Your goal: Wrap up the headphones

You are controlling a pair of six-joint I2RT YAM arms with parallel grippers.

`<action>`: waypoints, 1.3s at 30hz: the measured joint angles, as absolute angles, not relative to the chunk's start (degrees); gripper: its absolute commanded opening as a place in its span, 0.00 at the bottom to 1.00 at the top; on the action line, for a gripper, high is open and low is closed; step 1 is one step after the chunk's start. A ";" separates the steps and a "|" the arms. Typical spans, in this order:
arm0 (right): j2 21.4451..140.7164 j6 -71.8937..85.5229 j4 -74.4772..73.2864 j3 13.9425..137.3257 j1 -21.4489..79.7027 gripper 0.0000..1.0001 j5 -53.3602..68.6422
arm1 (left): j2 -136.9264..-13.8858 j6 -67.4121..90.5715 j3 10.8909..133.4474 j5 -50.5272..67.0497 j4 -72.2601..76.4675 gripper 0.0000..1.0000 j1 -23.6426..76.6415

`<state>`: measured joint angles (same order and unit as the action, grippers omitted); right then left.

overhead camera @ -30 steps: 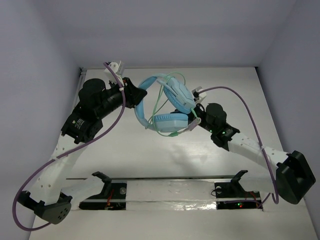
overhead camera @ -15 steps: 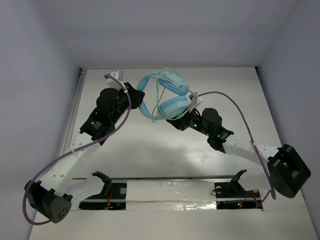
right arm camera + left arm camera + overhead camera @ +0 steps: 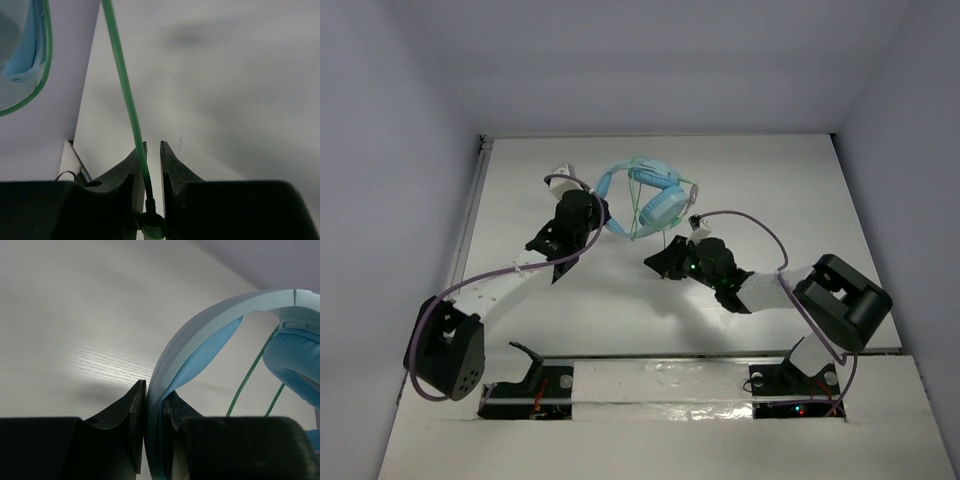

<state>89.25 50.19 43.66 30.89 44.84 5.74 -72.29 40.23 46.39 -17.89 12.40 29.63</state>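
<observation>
- The headphones (image 3: 645, 195) are over the far middle of the table (image 3: 780, 200), between the two arms. The headband (image 3: 200, 325) is on the left and an earcup (image 3: 666, 206) on the right.
- Their thin green cable (image 3: 123, 85) runs taut from them down to the right claw.
- The left claw (image 3: 154, 390) is closed tight on the headband, with its edge pinched between both fingers.
- The right claw (image 3: 152, 147) is nearly closed around the cable, which lies against one finger. The plug (image 3: 151, 227) sits at the base of the fingers.
</observation>
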 measured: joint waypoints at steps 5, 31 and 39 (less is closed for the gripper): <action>96.51 56.62 48.10 30.87 45.01 0.23 3.81 | -79.26 43.40 44.47 -19.16 16.16 0.00 29.52; 52.56 53.82 15.11 22.17 45.91 0.55 -7.66 | -107.70 38.52 60.53 -16.27 20.21 0.65 27.24; 41.80 43.83 0.08 35.05 45.89 0.29 -17.06 | -104.95 37.56 59.07 -15.90 19.07 0.99 27.24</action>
<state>41.80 43.83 0.08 35.05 45.89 -17.06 -104.95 37.56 59.07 -15.90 19.07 27.24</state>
